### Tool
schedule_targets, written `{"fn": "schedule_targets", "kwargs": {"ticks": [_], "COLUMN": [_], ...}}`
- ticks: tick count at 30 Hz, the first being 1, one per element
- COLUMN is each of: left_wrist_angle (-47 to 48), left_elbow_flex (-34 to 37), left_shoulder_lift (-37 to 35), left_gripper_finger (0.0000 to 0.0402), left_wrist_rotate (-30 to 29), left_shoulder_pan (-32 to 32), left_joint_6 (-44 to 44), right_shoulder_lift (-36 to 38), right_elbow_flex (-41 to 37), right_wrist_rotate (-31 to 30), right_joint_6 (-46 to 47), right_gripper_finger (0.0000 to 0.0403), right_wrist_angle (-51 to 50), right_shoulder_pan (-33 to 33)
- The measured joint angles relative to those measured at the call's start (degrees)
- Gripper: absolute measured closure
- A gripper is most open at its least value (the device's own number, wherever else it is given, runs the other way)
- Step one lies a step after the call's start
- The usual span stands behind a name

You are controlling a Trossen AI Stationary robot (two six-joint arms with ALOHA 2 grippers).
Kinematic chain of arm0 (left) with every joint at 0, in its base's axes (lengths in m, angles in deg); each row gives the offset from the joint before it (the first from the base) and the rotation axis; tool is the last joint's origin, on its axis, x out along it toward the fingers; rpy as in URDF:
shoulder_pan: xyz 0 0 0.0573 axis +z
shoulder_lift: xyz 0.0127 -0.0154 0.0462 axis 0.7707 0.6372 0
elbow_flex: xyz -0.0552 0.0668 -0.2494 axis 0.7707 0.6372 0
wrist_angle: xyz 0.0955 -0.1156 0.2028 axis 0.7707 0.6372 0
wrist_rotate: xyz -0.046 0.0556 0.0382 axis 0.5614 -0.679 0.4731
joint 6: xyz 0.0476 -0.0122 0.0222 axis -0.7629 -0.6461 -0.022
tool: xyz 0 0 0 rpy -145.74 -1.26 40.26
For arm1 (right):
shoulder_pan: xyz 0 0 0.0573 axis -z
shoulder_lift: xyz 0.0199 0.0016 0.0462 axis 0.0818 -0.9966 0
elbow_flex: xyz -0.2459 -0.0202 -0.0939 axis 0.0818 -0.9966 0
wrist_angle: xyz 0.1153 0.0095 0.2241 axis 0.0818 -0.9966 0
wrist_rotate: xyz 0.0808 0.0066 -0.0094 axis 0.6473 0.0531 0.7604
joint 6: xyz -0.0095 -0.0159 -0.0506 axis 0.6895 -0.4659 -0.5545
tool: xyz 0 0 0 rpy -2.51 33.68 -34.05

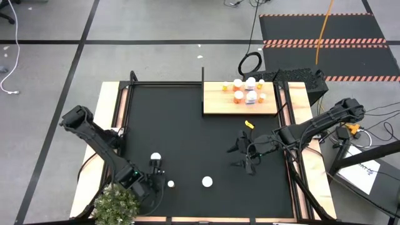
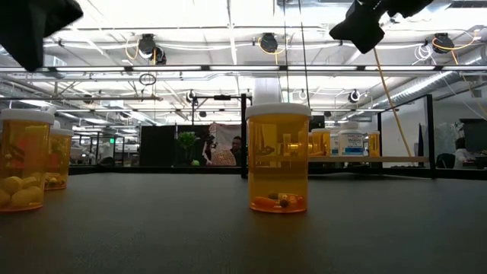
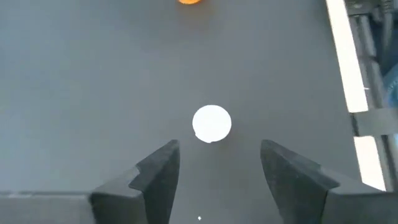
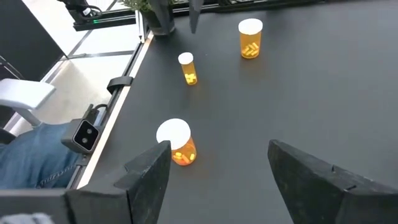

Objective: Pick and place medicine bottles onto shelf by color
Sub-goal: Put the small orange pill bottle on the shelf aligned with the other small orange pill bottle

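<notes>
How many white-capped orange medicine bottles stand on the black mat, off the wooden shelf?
3: one beside the left gripper, a small one near the front edge, another mid-front. None seem hidden.

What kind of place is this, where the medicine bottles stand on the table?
Probably a robotics lab or test hall, not a pharmacy. A black mat covers a framed work table, striped hazard tape marks the grey floor, and bare ceiling rails with lamps show behind an orange white-capped bottle.

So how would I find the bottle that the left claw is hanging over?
Start at the potted plant by the black mat's near left corner. Three white-capped orange bottles stand loose on the mat there; yours is the small bottle, the middle one from left to right, just ahead of the left claw.
</notes>
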Motion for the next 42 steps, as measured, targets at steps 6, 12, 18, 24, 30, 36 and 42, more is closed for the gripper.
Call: {"fn": "schedule_targets", "kwargs": {"ticks": [6,12,18,24,30,36,42], "left_wrist_angle": [-6.9,-14.6,-22.4,-26.4,-29.7,-35.3,-38.7], "left_elbow_flex": [5.2,10.6,15.2,16.6,18.0,20.0,21.2], "left_shoulder_lift": [0.0,0.0,0.0,0.0,0.0,0.0,0.0], "left_gripper_finger": [0.0142,0.0145,0.0162,0.0175,0.0193,0.0211,0.0213], "left_wrist_rotate": [1.6,3.4,3.1,3.0,2.3,1.6,1.7], "left_shoulder_pan": [0.6,1.0,2.3,2.6,2.7,3.1,3.3], "left_joint_6": [0.1,0.9,1.1,-1.7,-4.6,-7.2,-9.3], "right_shoulder_lift": [0.0,0.0,0.0,0.0,0.0,0.0,0.0], "right_elbow_flex": [0.0,0.0,0.0,0.0,0.0,0.0,0.0], "right_wrist_rotate": [0.0,0.0,0.0,0.0,0.0,0.0,0.0], "right_joint_6": [-0.2,-0.4,-0.7,-0.9,-0.9,-0.9,-0.9], "right_gripper_finger": [0.0138,0.0138,0.0138,0.0138,0.0138,0.0138,0.0138], "right_wrist_angle": [0.0,0.0,0.0,0.0,0.0,0.0,0.0], "right_shoulder_pan": [0.0,0.0,0.0,0.0,0.0,0.0,0.0]}}
